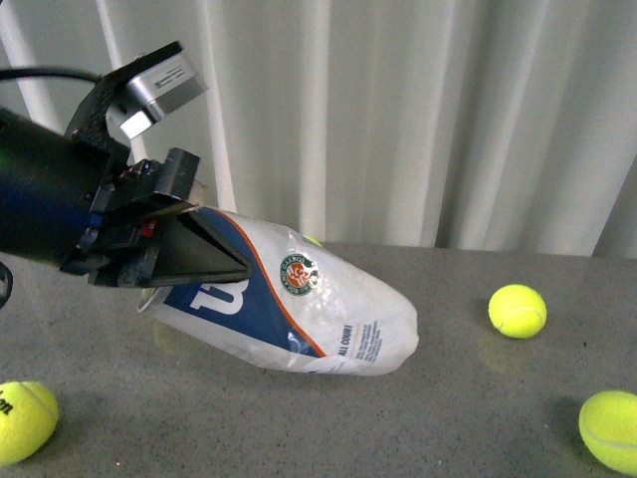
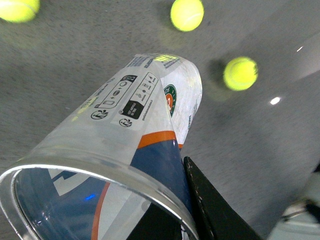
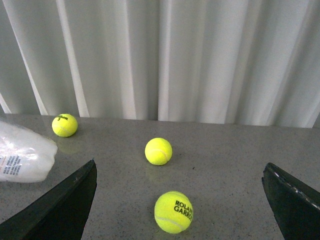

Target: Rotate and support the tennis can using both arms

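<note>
The tennis can (image 1: 299, 304) is a clear tube with a white label and blue-orange graphics. It is tilted, its closed end held above the grey table, its open silver rim raised at the left. My left gripper (image 1: 189, 264) is shut on the can's rim end. In the left wrist view the can (image 2: 145, 115) stretches away from the rim (image 2: 100, 175), with one black finger (image 2: 210, 200) against its wall. My right gripper (image 3: 180, 210) is open and empty, apart from the can, whose closed end (image 3: 25, 155) shows at that view's edge.
Loose yellow-green tennis balls lie on the table (image 1: 458, 418): one at the right (image 1: 517, 310), one at the front right (image 1: 612, 430), one at the front left (image 1: 22, 420). Between the right gripper's fingers lie two balls (image 3: 173, 212) (image 3: 158, 151). White curtain (image 1: 418, 110) behind.
</note>
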You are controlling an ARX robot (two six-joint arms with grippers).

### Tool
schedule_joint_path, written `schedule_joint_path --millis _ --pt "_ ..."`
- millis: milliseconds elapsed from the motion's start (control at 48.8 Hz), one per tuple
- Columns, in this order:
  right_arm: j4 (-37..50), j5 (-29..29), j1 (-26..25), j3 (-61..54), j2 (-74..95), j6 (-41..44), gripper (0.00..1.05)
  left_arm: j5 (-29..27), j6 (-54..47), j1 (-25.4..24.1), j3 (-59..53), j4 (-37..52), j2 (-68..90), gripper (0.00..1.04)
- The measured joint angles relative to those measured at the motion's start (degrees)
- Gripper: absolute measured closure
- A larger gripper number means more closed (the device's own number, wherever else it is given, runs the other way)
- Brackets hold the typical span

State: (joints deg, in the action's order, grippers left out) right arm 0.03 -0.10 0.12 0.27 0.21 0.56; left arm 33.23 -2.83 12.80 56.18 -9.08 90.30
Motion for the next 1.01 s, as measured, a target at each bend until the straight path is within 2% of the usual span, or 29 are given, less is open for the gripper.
schedule_joint_path --millis 164,349,636,800,1005 --pt "0.0 0.0 0.0 0.0 0.0 0.0 0.07 -12.4 -18.6 4.1 10.0 -14.4 0.6 1.01" --pt "0.0 0.0 0.0 0.0 0.0 0.0 0.07 -24.1 -35.5 9.5 19.8 -24.0 3.9 1.01" --pt "0.0 0.0 0.0 0.0 0.0 0.0 0.07 -30.2 -48.4 16.5 27.2 -33.2 9.4 1.01" --pt "0.0 0.0 0.0 0.0 0.0 0.0 0.07 -36.8 -54.5 20.0 26.9 -33.8 12.5 1.01" --pt "0.0 0.0 0.0 0.0 0.0 0.0 0.07 -38.7 -56.7 21.7 26.8 -34.2 15.2 1.01"
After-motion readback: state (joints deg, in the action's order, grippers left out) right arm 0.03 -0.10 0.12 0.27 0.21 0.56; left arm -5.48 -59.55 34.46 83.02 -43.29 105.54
